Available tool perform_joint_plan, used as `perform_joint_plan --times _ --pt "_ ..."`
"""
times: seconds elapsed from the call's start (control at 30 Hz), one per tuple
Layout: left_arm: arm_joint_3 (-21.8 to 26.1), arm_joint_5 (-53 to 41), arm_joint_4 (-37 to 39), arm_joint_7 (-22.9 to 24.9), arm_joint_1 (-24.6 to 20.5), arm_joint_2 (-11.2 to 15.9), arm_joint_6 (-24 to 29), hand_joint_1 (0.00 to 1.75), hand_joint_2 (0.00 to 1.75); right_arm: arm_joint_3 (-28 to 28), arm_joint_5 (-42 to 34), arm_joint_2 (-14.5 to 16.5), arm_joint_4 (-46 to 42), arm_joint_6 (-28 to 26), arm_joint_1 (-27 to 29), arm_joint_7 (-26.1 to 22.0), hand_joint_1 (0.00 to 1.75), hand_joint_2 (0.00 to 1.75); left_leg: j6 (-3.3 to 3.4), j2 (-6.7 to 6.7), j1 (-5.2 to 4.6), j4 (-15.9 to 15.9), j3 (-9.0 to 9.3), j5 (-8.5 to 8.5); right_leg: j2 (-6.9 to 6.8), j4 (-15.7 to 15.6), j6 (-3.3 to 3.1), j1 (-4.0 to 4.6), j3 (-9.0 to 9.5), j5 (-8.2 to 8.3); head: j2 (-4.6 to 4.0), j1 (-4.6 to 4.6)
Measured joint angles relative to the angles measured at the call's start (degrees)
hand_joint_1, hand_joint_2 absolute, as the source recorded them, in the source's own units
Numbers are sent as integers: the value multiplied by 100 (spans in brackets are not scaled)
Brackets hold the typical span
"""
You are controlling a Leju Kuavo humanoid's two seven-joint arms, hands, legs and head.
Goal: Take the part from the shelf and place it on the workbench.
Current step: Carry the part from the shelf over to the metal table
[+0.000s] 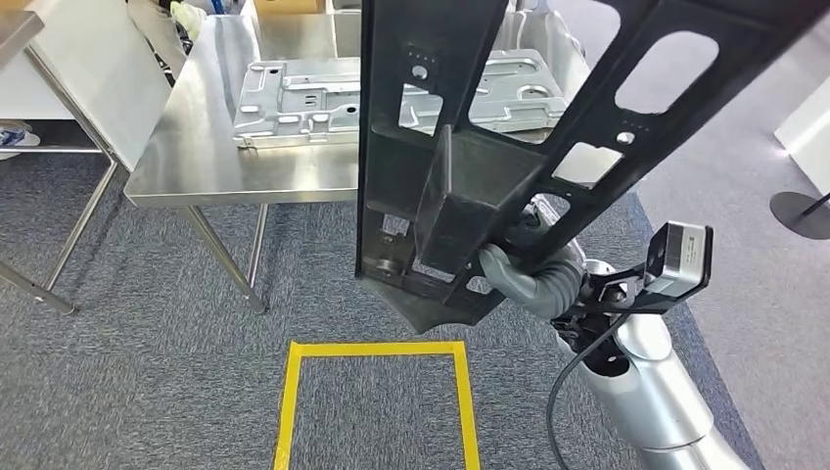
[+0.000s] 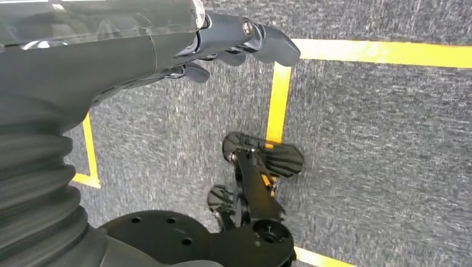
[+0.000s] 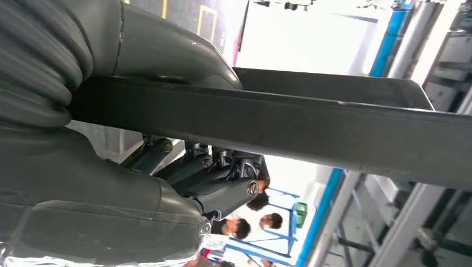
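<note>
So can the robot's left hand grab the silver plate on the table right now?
Probably not yet. The left hand hangs low over the carpet, holding nothing, while the silver plate lies up on the workbench ahead.

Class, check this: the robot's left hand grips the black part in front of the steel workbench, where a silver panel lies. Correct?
Wrong hand. The head view shows the right hand gripping the black part; the workbench and silver panel are as stated.

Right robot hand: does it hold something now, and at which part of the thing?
Yes. The right robot hand holds the black metal part near its lower end, fingers wrapped around a bar of the frame. The left robot hand holds nothing.
</note>
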Motion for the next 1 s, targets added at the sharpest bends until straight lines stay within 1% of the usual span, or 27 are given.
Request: perform_joint_plan --times 0.03,0.07,0.1,0.13,0.17,0.2,0.23,0.27,0.3,0.33,0.37,0.4,0.43,0.47,0.5,0.53,0.57,0.63,0.67,0.7,0.73,0.8,0.83,0.87,0.9,0.97,1.0 --pt "0 2 0 1 7 0 -1 0 175 1 -43 -19 8 22 -26 34 175 175 -10 -7 0 1 64 -50 -1 -134 -1 -6 -38 90 0 0" --pt "0 4 0 1 12 -1 -2 0 175 2 -79 -33 15 40 -58 61 175 175 -24 -11 0 1 138 -105 -2 -455 -13 -9 18 309 -1 0" --pt "0 7 0 2 13 -3 -2 0 175 3 -105 -44 19 51 -93 80 175 175 -43 -12 -1 0 200 -165 -8 -880 -39 -6 124 637 -1 1" --pt "1 9 0 2 10 -5 -2 0 175 6 -124 -50 22 53 -123 89 175 175 -68 -16 -7 4 259 -223 -15 -1234 -69 8 220 887 -1 -2" --pt "1 11 0 3 2 -7 -2 0 175 13 -139 -52 27 54 -147 94 175 175 -99 -14 -13 -1 298 -280 -22 -1484 -107 25 292 1072 -1 -3" --pt "2 13 0 2 -5 -8 -2 0 175 23 -150 -54 31 55 -158 95 175 175 -134 -12 -20 4 336 -310 -24 -1609 -145 41 324 1162 -1 -5" --pt "2 14 0 0 -8 -9 -2 0 175 36 -158 -56 35 56 -160 92 175 175 -173 -10 -27 17 372 -317 -22 -1624 -183 51 342 1126 -1 -8" --pt "2 14 0 -3 -9 -8 -2 0 175 48 -163 -57 37 58 -155 88 175 175 -209 -5 -27 39 383 -320 -14 -1638 -222 42 383 1122 0 -7" --pt "2 14 0 -7 -6 -7 -2 0 175 56 -164 -58 37 60 -149 78 175 175 -236 -2 -24 127 379 -313 -10 -1660 -261 32 438 1109 -1 -8" --pt "2 14 0 -10 -6 -5 -2 0 175 63 -163 -57 36 61 -146 67 175 175 -257 1 -21 298 300 -333 -9 -1673 -297 21 500 1079 0 -20" --pt "2 14 0 -12 -10 -5 -3 0 175 69 -155 -53 35 60 -142 59 175 175 -269 4 -12 572 149 -407 -9 -1684 -321 13 558 1049 0 -31" --pt "2 14 0 -14 -13 -5 -4 0 175 77 -139 -48 35 59 -136 55 175 175 -280 7 -2 931 -67 -529 -12 -1691 -342 16 603 1007 0 -43" --pt "3 15 0 -15 -13 -6 -5 0 175 87 -120 -44 35 57 -123 56 175 175 -296 9 5 1296 -321 -692 -11 -1691 -353 21 641 961 0 -55" --pt "3 15 0 -16 -6 -7 -6 0 175 99 -102 -41 34 55 -104 61 175 175 -314 9 13 1576 -550 -839 -7 -1690 -358 27 686 915 -1 -56" --pt "4 17 0 -16 6 -7 -7 0 175 113 -87 -37 34 53 -87 68 175 175 -327 9 17 1695 -706 -906 -3 -1690 -358 33 742 864 0 -57" --pt "5 19 0 -16 15 -7 -7 0 175 125 -79 -31 33 50 -75 73 175 175 -327 9 19 1619 -769 -846 2 -1689 -354 37 812 810 -1 -60" --pt "7 20 0 -16 21 -6 -7 0 175 134 -73 -19 31 47 -70 76 175 175 -310 9 19 1354 -742 -652 6 -1689 -346 41 895 751 -1 -61" --pt "14 24 0 -16 31 -2 -7 0 175 148 -63 9 25 40 -71 79 175 175 -245 10 4 594 -588 -40 6 -1687 -316 50 1045 629 -1 -68" --pt "20 24 0 -16 33 1 -8 0 175 154 -58 22 21 39 -75 80 175 175 -215 13 -11 318 -529 169 8 -1690 -291 54 1087 581 -1 -70" --pt "25 25 0 -16 37 2 -8 0 175 159 -51 32 17 38 -77 85 175 175 -183 14 -30 161 -500 297 12 -1699 -258 56 1116 547 -1 -78" --pt "28 25 0 -16 37 3 -9 0 175 164 -45 39 14 37 -80 89 175 175 -155 14 -42 115 -489 302 17 -1695 -220 60 1137 539 -1 -81" --pt "28 25 0 -17 36 2 -9 0 175 162 -37 47 1 35 -93 95 175 175 -85 7 -32 57 -393 299 17 -1639 -148 54 1157 533 -1 -84" --pt "28 25 0 -19 32 3 -9 0 175 160 -36 48 -4 35 -104 92 175 175 -53 4 -20 31 -335 284 13 -1496 -120 50 1100 524 0 -73" --pt "28 25 0 -21 27 3 -10 0 175 156 -35 48 -9 37 -118 91 175 175 -27 1 -12 13 -273 262 8 -1257 -97 42 969 473 0 -66" --pt "29 25 0 -24 22 4 -10 0 175 155 -35 49 -12 38 -125 90 175 175 -7 0 -12 1 -224 228 4 -914 -75 31 755 377 0 -58" --pt "30 25 0 -26 18 4 -11 0 175 153 -38 49 -10 40 -125 87 175 175 14 -4 -19 1 -132 135 3 -211 -28 21 239 86 0 -52" --pt "31 25 0 -26 20 4 -11 0 175 153 -40 49 -9 41 -117 87 175 175 16 -9 -23 2 -72 81 2 -33 -11 17 50 -3 0 -54"
